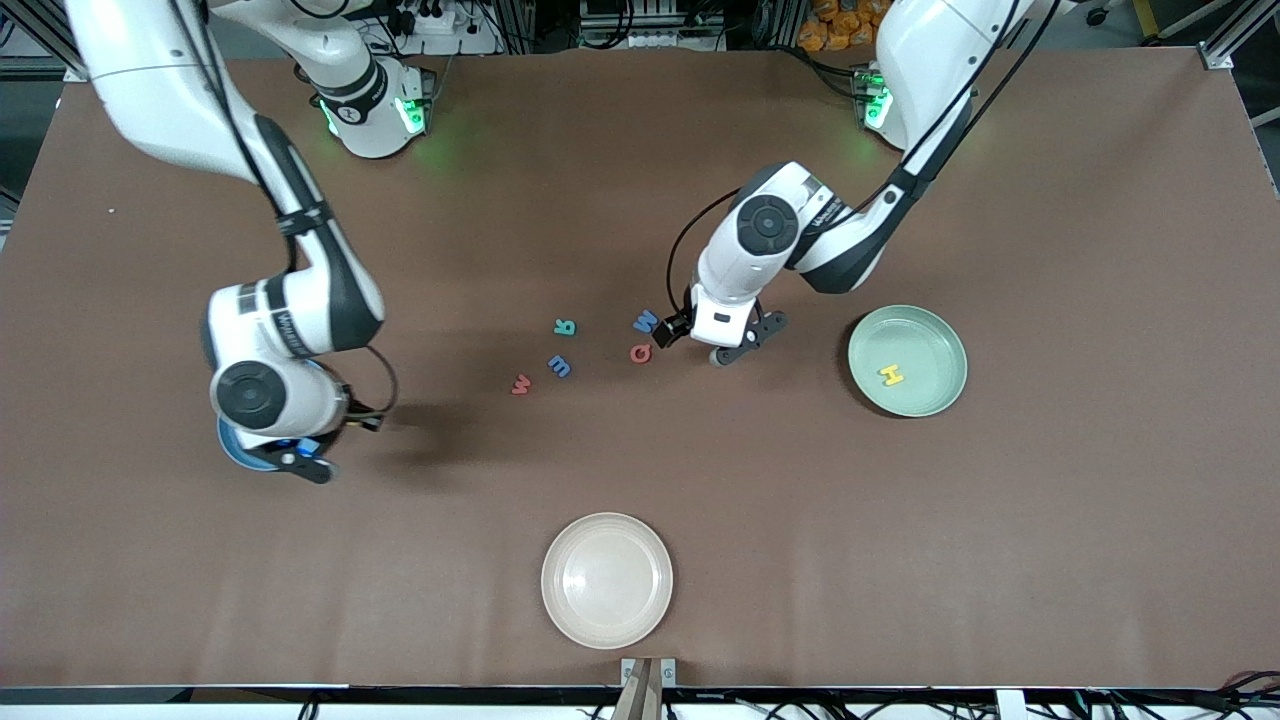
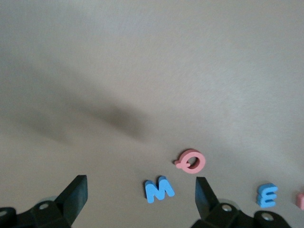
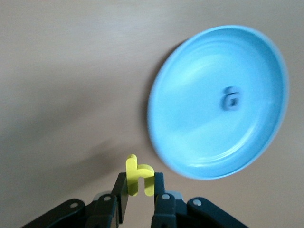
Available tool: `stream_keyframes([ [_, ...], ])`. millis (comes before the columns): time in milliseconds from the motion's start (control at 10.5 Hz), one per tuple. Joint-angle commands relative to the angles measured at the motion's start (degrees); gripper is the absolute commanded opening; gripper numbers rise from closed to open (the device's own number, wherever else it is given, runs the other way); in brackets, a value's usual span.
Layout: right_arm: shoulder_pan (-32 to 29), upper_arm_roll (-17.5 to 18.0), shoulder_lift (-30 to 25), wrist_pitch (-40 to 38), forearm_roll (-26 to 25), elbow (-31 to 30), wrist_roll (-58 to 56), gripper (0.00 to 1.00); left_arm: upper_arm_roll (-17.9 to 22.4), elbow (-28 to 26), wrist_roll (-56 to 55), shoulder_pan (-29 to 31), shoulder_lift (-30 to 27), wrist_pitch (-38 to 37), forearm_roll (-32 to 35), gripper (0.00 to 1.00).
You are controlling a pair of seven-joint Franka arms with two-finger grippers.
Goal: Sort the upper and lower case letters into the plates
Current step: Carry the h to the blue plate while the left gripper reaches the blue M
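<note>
On the brown bench (image 1: pixel 640 560), the front view shows the left gripper (image 1: pixel 712 343) low over the surface between the loose letters and the pale mint green round plate (image 1: pixel 940 335), which holds a yellow letter H (image 1: pixel 891 375). Just beside that gripper lie a blue letter W (image 1: pixel 646 321) and a red letter Q (image 1: pixel 640 353); toward the right arm's end lie a teal letter (image 1: pixel 565 326), another blue letter (image 1: pixel 559 366) and a red letter w (image 1: pixel 520 384). The left wrist view adds what the front view hides: the jaws are spread wide and empty, with the blue W (image 2: pixel 159 189) lying between them, the red Q (image 2: pixel 191 161) close by and another blue letter (image 2: pixel 267 195) off to one side. The right gripper (image 1: pixel 300 462) hangs over the blue round plate (image 1: pixel 236 452), which the arm mostly covers in the front view. Only the right wrist view shows the whole blue plate (image 3: pixel 190 85), a small blue letter (image 3: pixel 231 98) lying in it, and the jaws pinching a yellow lowercase letter h (image 3: pixel 137 176) just outside the plate's rim. A cream-white round plate (image 1: pixel 606 579) sits nearest the front camera.
</note>
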Motion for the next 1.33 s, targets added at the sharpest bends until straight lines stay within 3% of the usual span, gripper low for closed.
stream_keyframes([
  [0,-2.99,0.16,-0.67,-1.09,-3.15,-1.76,-0.87,0.00,0.50,0.73,-11.44,-2.46,2.89,2.11,6.49,1.00],
  [95,-4.05,0.07,-0.75,-1.27,-4.03,-1.76,-0.87,0.00,0.50,0.81,-14.35,-3.59,4.11,2.99,8.69,1.00],
  [190,-4.75,-0.10,-0.75,-1.36,-4.13,-1.76,-0.87,0.15,0.50,0.82,-14.64,-3.87,4.73,3.00,10.89,1.00],
  [285,-5.19,-0.28,-0.75,-1.62,-4.13,-1.76,-0.87,0.89,0.50,0.82,-14.56,-3.96,4.91,3.00,12.39,1.00],
  [380,-5.11,-0.28,-0.84,-1.89,-4.13,-1.67,-0.87,1.00,0.50,1.25,-13.86,-3.96,5.61,2.91,12.75,1.00],
  [570,-4.94,-0.19,-0.75,-2.51,-4.04,-1.49,-0.17,1.00,0.50,3.79,-9.92,-4.04,6.06,-1.71,13.37,1.00],
  [760,-4.32,-0.11,-0.67,-2.51,-3.34,-1.23,0.62,1.00,0.50,9.93,-8.85,-5.36,8.25,-8.50,12.50,1.00],
  [949,-2.22,0.07,-0.40,-2.33,-3.16,-1.23,3.25,1.00,0.41,10.48,-8.93,-6.41,8.96,-8.51,12.41,1.00],
  [1234,0.07,0.25,-0.22,-0.76,1.14,-1.14,3.88,1.00,0.41,12.66,-10.42,-9.04,11.41,-8.51,12.41,1.00],
])
